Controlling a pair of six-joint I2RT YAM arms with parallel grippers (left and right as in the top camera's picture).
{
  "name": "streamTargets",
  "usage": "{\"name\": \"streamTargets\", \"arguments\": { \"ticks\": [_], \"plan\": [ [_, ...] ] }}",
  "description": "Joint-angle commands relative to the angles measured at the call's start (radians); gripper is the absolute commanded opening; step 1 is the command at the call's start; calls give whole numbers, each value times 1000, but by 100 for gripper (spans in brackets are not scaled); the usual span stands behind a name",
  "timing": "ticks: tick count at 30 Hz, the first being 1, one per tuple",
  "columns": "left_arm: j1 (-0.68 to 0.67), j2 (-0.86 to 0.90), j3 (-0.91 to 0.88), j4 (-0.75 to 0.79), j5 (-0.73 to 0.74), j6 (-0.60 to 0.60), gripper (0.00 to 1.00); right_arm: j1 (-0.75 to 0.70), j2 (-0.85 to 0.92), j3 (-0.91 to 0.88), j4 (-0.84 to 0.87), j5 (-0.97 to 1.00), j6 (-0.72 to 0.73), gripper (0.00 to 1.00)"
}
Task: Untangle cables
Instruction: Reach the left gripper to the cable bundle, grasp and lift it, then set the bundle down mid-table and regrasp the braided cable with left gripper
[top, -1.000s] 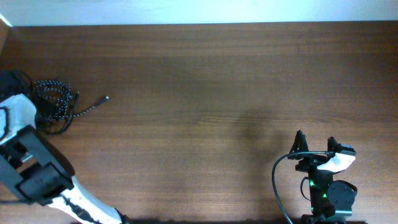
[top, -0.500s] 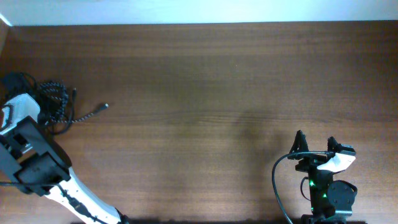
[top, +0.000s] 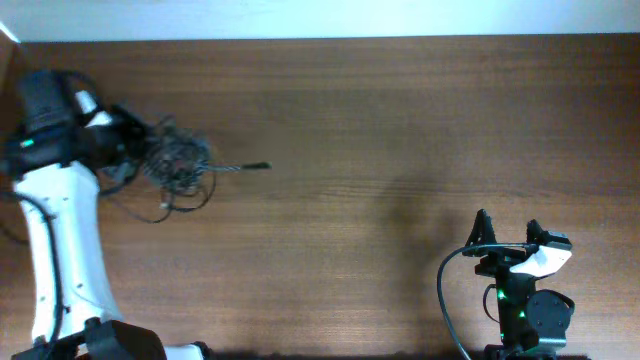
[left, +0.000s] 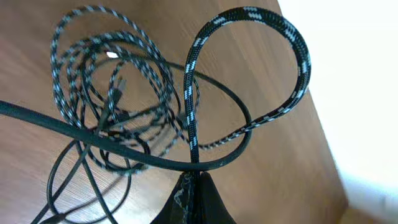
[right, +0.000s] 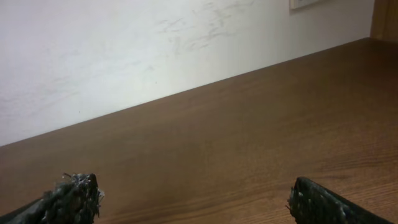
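The cables (top: 178, 165) make a knotted clump at the upper left of the overhead frame, with one plug (top: 256, 166) poking out to the right across the worktop (top: 380, 120). The left pincer (top: 133, 153) is at the clump's left edge. In its wrist view, at bottom centre, it (left: 193, 182) is pinched tight on the speckled cable (left: 191, 106), which runs up into a big open loop beside the main coil. A black cord (left: 68, 130) crosses at the same spot, and I can't tell whether it is nipped as well. Whether the clump is resting on the worktop or hanging, I can't say either.

The right pincer (top: 507, 228) is low in the right of the frame, well apart from everything. Its wrist view shows it (right: 193, 202) spread wide with nothing in it.

The worry is a one-sided pull. With nothing pinning the far side, the whole clump would likely come along, or the coils could cinch tighter round the black cord. The plug could also hook a loop, and so near the worktop's left edge the lot could fall off
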Motion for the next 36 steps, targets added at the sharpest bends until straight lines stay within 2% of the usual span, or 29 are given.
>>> {"name": "streamTargets", "arguments": {
  "ticks": [1, 5, 9, 15, 17, 18, 21, 22, 24, 25, 27, 29, 32, 34, 35, 36],
  "plan": [
    [-156, -21, 6, 4, 29, -10, 0, 5, -6, -7, -5, -5, 4, 99],
    [-324, -21, 6, 26, 19, 2, 0, 5, -6, -7, -5, -5, 4, 99],
    [-369, -21, 6, 21, 21, 21, 0, 5, -6, -7, -5, -5, 4, 98],
    [-475, -20, 0, -87, -214, 28, 0, 5, -6, -7, -5, -5, 4, 99],
    [-527, -20, -22, -87, -269, 28, 8, 5, -6, -7, -5, -5, 4, 99],
    [-540, -20, -32, -87, -287, 28, 16, 5, -6, -7, -5, -5, 4, 99],
    [-559, -20, -94, -83, -294, 28, 66, 5, -6, -7, -5, -5, 4, 99],
    [-559, -20, -101, -83, -294, 28, 75, 5, -6, -7, -5, -5, 4, 98],
    [-559, -20, -104, -82, -330, 28, 80, 5, -6, -7, -5, -5, 4, 99],
    [-559, -20, -109, -82, -438, 28, 82, 5, -6, -7, -5, -5, 4, 99],
    [-556, -20, -130, -61, -506, 28, 81, 5, -6, -7, -5, -5, 4, 99],
    [-549, -20, -140, 54, -534, 43, 81, 5, -6, -7, -5, -5, 4, 99],
    [-526, -15, -140, 206, -546, 321, 87, 5, -6, -7, -5, -5, 4, 99],
    [-451, 13, -140, 211, -544, 341, 85, 5, -6, -7, -5, -5, 4, 99],
    [-401, 51, -140, 218, -473, 402, 83, 5, -6, -7, -5, -5, 4, 99],
    [-357, 98, -140, 233, -332, 517, 83, 5, -6, -7, -5, -5, 4, 99]
  ]
}}
